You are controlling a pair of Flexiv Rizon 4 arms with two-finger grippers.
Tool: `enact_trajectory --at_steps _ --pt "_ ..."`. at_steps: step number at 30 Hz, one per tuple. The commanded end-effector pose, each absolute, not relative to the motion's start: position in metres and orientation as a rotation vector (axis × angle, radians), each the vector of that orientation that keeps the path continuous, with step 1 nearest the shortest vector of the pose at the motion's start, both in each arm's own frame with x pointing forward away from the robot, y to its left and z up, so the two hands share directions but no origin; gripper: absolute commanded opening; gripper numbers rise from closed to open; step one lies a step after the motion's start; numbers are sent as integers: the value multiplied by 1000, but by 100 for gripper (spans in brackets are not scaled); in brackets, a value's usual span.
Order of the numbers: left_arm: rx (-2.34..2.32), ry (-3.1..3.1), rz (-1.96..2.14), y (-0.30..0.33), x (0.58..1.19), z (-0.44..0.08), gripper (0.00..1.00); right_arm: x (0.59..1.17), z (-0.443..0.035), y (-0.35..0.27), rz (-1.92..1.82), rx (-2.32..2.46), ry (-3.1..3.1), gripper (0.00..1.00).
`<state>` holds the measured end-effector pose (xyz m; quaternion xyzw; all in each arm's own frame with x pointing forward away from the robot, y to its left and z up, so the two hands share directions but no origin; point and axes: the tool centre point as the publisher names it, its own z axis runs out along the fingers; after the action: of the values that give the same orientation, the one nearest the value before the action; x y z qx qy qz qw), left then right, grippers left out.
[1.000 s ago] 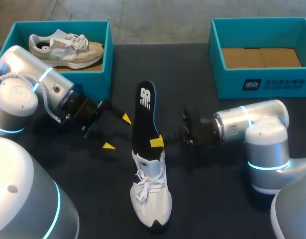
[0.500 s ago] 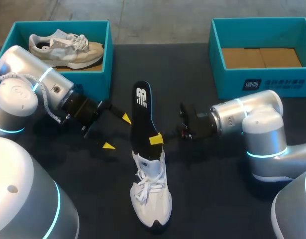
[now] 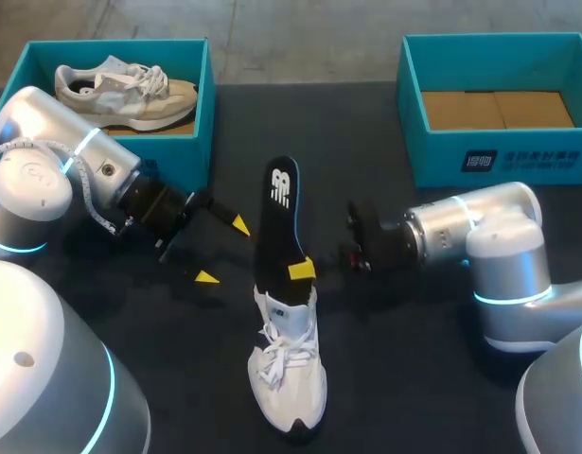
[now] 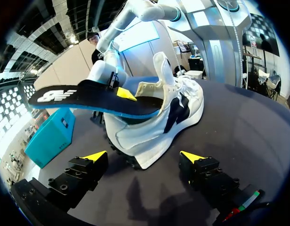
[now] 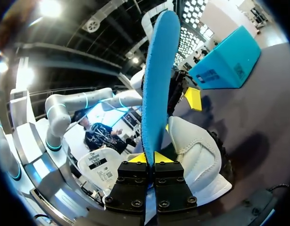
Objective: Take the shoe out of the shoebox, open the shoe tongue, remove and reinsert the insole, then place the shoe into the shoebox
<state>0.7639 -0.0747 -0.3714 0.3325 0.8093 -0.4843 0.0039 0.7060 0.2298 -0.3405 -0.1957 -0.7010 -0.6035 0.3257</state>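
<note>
A white shoe lies in the middle of the table, toe toward the front edge. A black insole with a blue underside sticks up out of its opening, one end still inside. My right gripper is shut on the insole's edge just above the shoe's collar. My left gripper stands open left of the shoe, touching nothing. In the left wrist view the shoe's heel is just ahead of the open left gripper, with the insole above it.
A teal shoebox at the back left holds a second, beige shoe. Another teal shoebox at the back right shows only its cardboard floor. Bare dark tabletop lies between the boxes and around the shoe.
My right gripper swung the insole's free end slightly to the left, then back to the right. The left arm and the shoe have kept still.
</note>
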Motion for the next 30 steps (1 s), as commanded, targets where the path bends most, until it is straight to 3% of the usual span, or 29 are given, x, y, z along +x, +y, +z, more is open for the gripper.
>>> enact_trajectory --at_steps 1,30 --pt "1044 2537 -1516 -74 764 -371 100 702 -345 229 -1592 -506 -1829 0" --pt "1044 2537 -1516 -74 764 -371 100 693 -347 229 -1548 -474 -1813 0"
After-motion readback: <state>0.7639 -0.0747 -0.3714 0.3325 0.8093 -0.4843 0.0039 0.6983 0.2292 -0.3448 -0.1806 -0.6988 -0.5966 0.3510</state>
